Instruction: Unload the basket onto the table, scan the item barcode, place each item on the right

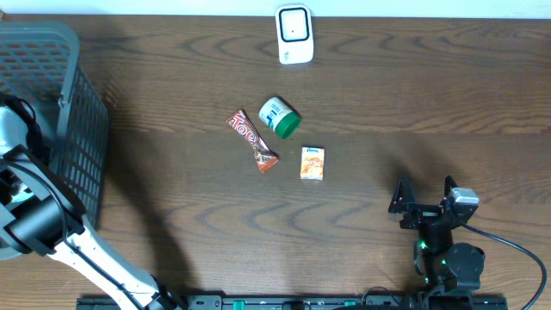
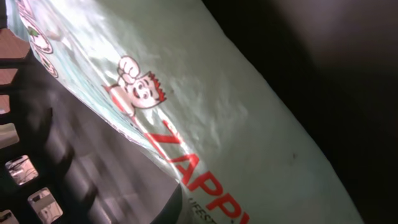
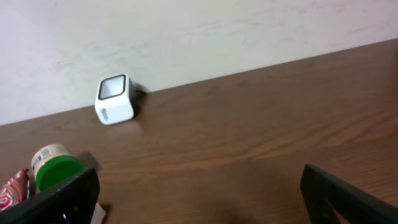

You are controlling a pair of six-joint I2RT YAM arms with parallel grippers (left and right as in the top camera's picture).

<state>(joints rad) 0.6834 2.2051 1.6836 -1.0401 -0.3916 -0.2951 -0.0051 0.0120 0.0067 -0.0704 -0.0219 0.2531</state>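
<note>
Mock shop checkout: white barcode scanner (image 1: 294, 34), grey basket (image 1: 82, 155), snack bar (image 1: 252, 139), small carton (image 1: 312, 164) on wooden table (image 1: 172, 86).

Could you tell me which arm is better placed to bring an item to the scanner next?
Left: left jaws shut on the pale green packet inside the basket; right jaws stand open and empty.

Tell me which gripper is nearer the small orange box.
Right. The right gripper stands close, to the right and front of the orange box; the left arm is far left at the basket.
</note>
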